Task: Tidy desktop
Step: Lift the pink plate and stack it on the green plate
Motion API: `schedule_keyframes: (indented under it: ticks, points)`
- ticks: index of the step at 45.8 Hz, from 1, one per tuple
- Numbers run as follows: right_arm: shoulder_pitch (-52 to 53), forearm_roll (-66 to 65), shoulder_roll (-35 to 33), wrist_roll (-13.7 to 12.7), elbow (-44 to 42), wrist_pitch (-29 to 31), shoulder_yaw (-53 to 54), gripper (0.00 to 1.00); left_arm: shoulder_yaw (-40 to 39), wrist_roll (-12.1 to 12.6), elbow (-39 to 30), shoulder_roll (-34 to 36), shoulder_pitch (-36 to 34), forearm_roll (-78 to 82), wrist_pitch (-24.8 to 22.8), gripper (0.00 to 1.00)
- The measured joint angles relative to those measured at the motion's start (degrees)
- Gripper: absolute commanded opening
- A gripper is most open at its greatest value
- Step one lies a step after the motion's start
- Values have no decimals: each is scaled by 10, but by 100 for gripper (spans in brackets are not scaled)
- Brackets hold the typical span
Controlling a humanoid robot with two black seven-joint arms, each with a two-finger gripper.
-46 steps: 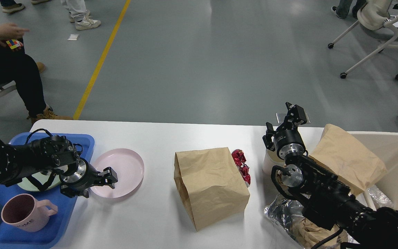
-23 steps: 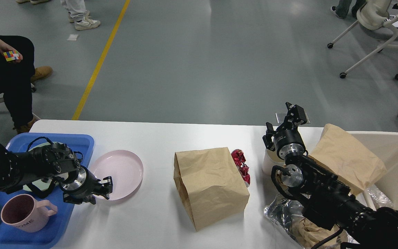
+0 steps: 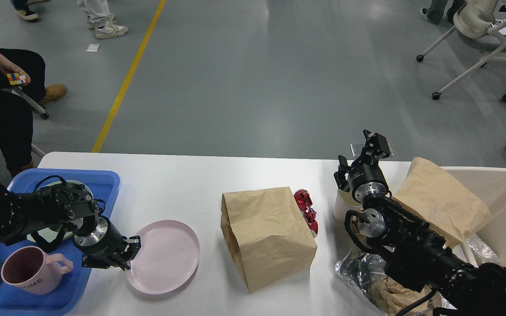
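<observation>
The desktop point(image 3: 200, 184) is lying half-cleared: a paper bag point(image 3: 266, 235) and red wrappers point(image 3: 306, 210) are waiting mid-table, while the mug point(image 3: 31, 270) is sitting in the tray point(image 3: 103, 180). The left gripper point(image 3: 126, 254) is clamping the pink plate point(image 3: 165, 256); the right gripper point(image 3: 374, 142), raised, cannot be judged.

Pink mug point(image 3: 33, 268) shows partly hidden letters "OME"

Bright, even overhead light gives soft glare on the grey floor point(image 3: 279, 79), faint shadows, and sharp focus throughout.
</observation>
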Motion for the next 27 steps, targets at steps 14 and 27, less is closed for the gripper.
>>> schedule_keyframes:
  ticks: [14,27]
  points:
    - [0,0,0,0,0,0,0,100,3,0,0,22,-32,2,-23,0]
    - [0,0,0,0,0,0,0,100,4,2,1,50,-83,6,-73,0]
